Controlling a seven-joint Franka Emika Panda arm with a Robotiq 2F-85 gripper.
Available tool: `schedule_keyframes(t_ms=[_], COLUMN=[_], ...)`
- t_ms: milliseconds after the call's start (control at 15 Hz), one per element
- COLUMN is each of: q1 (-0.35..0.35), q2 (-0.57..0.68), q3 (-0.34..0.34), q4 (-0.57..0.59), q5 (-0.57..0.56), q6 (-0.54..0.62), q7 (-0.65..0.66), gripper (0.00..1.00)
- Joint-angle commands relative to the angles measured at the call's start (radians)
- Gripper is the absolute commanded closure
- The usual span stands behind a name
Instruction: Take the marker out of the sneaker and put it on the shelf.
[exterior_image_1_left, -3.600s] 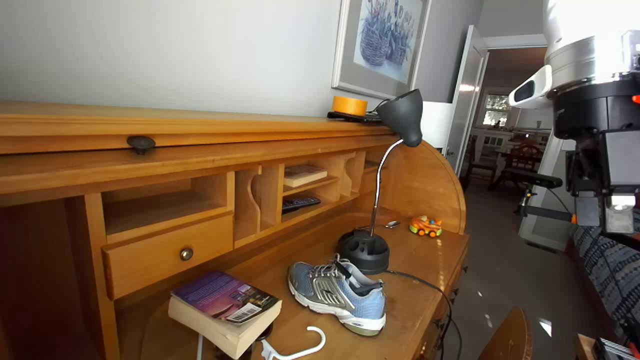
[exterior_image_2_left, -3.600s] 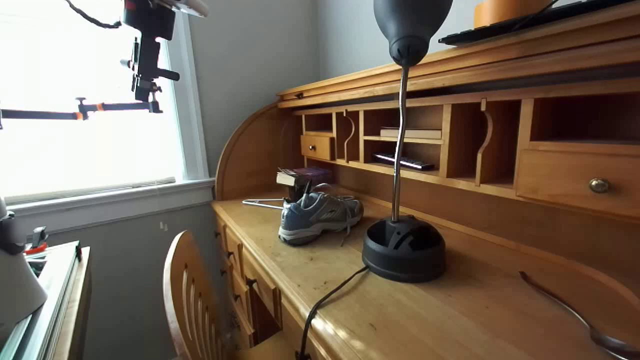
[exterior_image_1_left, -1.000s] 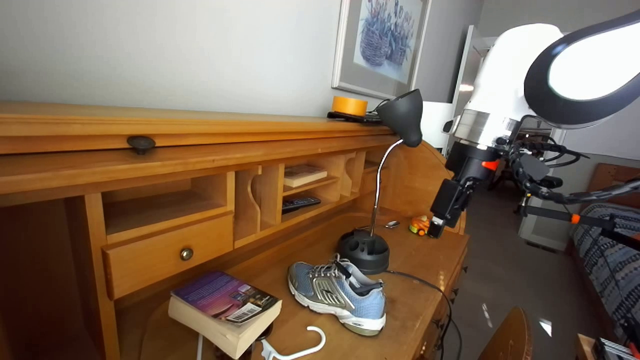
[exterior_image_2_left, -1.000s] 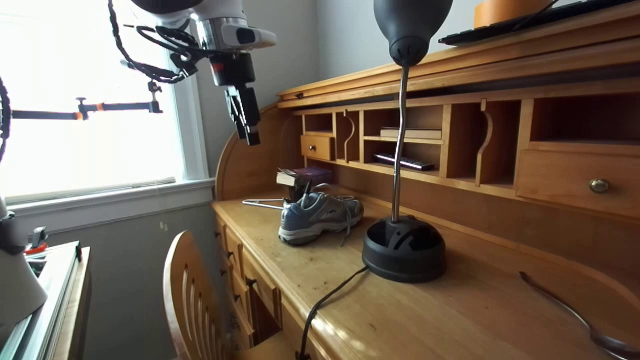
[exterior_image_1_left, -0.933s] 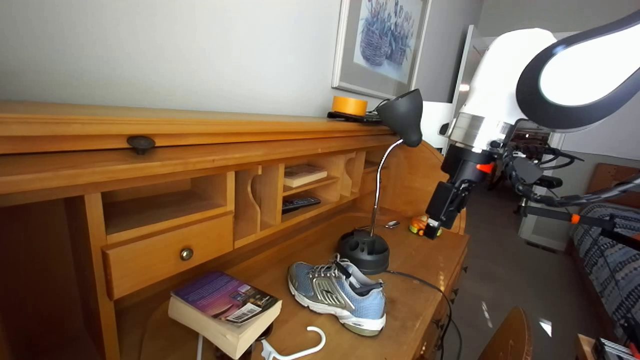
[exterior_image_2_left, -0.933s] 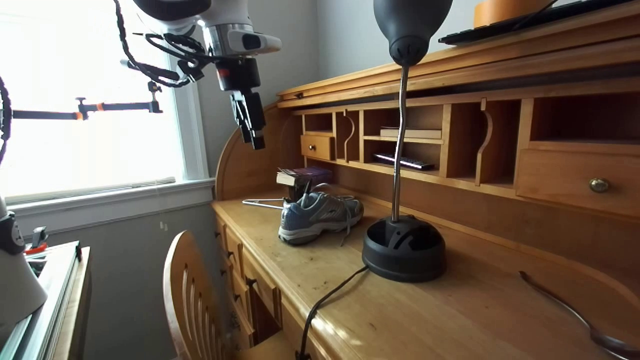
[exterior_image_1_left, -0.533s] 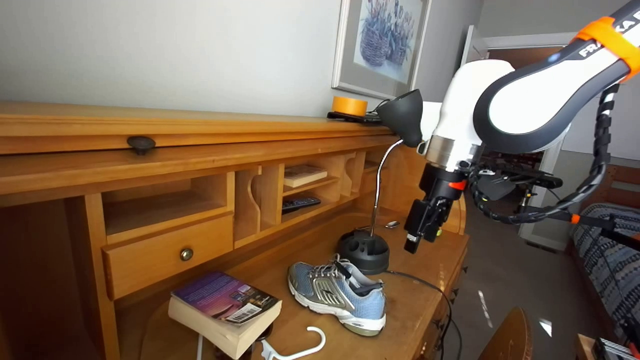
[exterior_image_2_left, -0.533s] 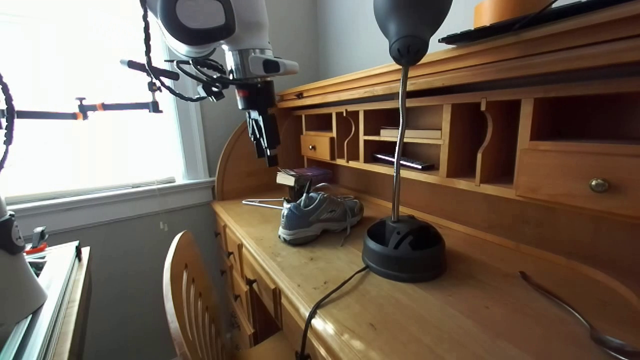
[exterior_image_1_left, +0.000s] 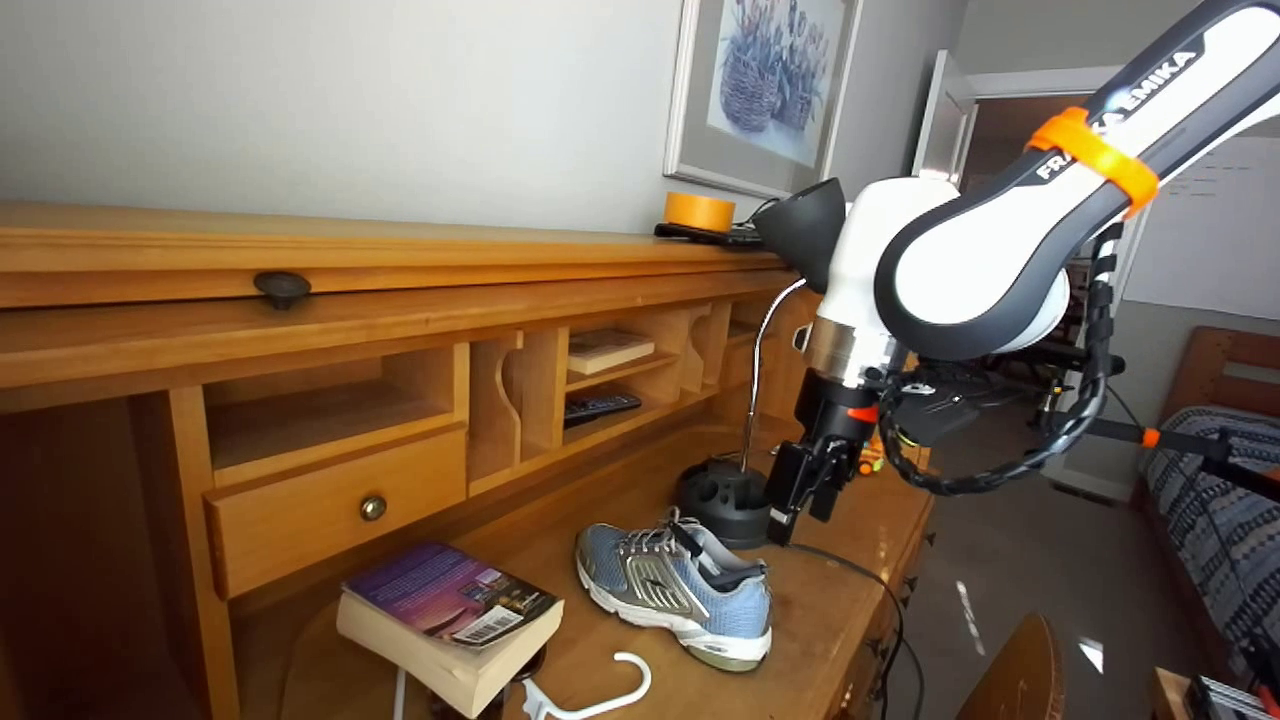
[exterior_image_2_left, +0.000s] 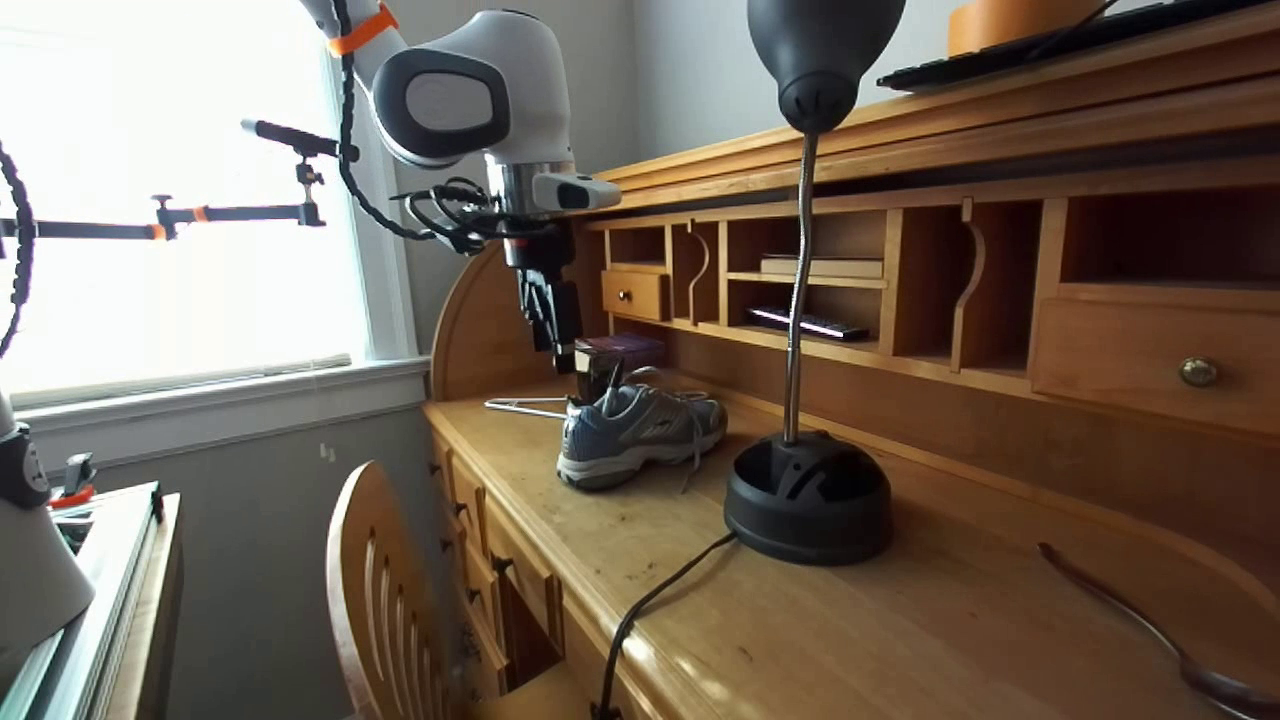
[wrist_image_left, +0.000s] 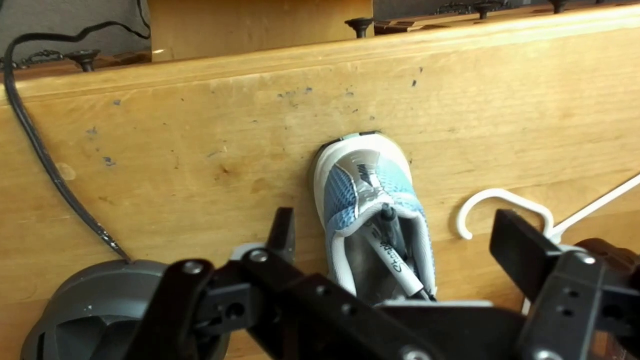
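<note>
The grey and blue sneaker (exterior_image_1_left: 650, 585) stands on the desk; it also shows in an exterior view (exterior_image_2_left: 645, 430) and in the wrist view (wrist_image_left: 342, 195). A white marker with dark lettering (wrist_image_left: 392, 262) lies slantwise inside its opening, beside a second dark, clear-bodied pen-like item (wrist_image_left: 395, 230). A dark tip sticks up from the opening in an exterior view (exterior_image_2_left: 613, 380). My gripper (wrist_image_left: 400, 237) is open and empty, above the desk near the sneaker's heel, apart from it; it shows in both exterior views (exterior_image_1_left: 800, 515) (exterior_image_2_left: 556, 352). The shelf (exterior_image_1_left: 625, 372) is in the desk's hutch.
A black lamp (exterior_image_1_left: 728, 500) stands close beside the sneaker and gripper, its cord (exterior_image_2_left: 650, 600) crossing the desk edge. A purple book (exterior_image_1_left: 450, 600) and white hanger (exterior_image_1_left: 600, 705) lie on the sneaker's other side. The shelf holds a book (exterior_image_1_left: 608, 350), with a remote (exterior_image_1_left: 600, 408) below.
The arm has come in over the desk and moved down towards the sneaker, past the toy car and lamp. The sneaker and its contents have not moved.
</note>
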Motion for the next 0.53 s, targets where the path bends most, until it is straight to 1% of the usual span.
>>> schedule_keyframes(t_ms=[0, 467], q1=[0.006, -0.005], q2=[0.091, 0.186], q3=[0.014, 0.063], q4=[0.04, 0.096], q5=[0.058, 0.156], q6=[0.062, 0.103], q7=[-0.014, -0.024], gripper=[0.0, 0.0])
